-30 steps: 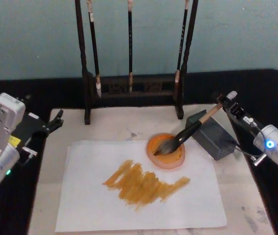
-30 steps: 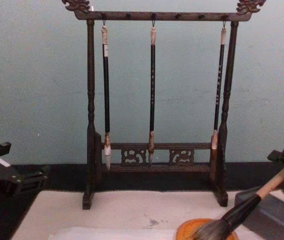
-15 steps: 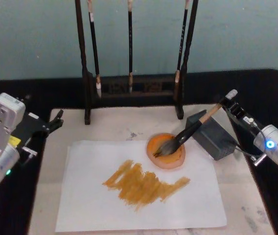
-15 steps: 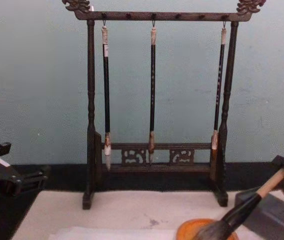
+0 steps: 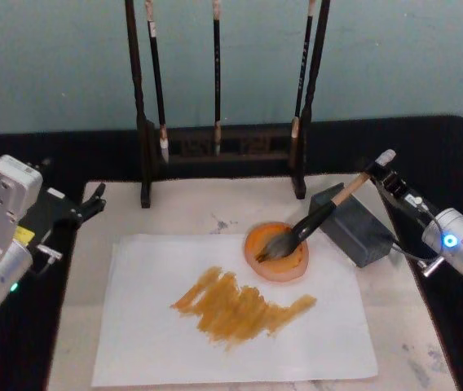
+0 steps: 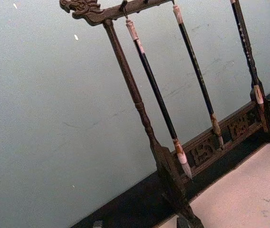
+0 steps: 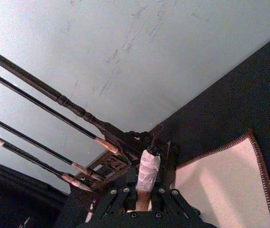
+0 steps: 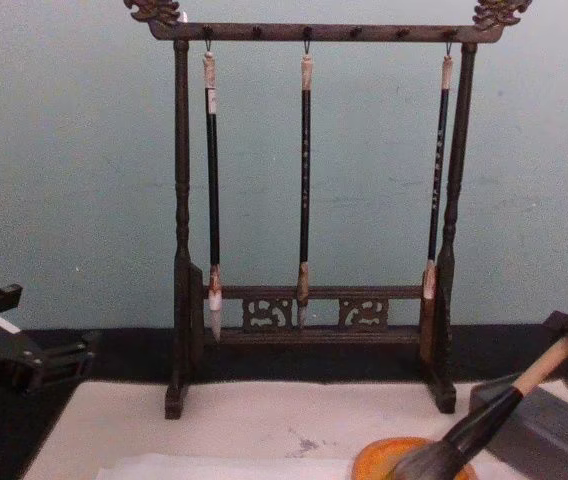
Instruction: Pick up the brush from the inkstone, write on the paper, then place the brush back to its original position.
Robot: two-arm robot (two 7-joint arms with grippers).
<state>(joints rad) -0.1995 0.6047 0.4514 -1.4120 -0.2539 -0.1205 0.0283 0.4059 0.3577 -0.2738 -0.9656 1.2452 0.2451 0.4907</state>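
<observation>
Since a second before, your right claw (image 5: 389, 173) had closed without shifting toward or away from the orange dish (image 5: 290, 265), and the brush's white-wrapped end showed above it as before. The brush (image 5: 317, 218) itself had kept its place. Its bushy bristles lay in the dish, and its handle sloped up and away to the dish's right, across the top corner of the grey block (image 5: 355, 230) just beside the dish.

Your right claw sat at the far end of that handle, beyond the block from the dish. In the right wrist view the white-wrapped end (image 7: 149, 171) stood up between the claw's two sides. The claw was pinching the handle.

The paper (image 5: 146, 326) lay flat on the beige mat (image 5: 191, 208), and the dish rested on its far right part. A patch of orange strokes (image 5: 240, 305) crossed the sheet just in front of the dish and to its left.

The wooden rack (image 5: 215, 148) stood behind the dish at the mat's far edge. Three thin brushes (image 8: 305, 180) hung from its top bar.

Your left claw (image 5: 94, 199) was parked well to the left of the dish, over the dark counter (image 5: 447, 142) at the mat's left edge, apart from the paper. It was spread wide open.
</observation>
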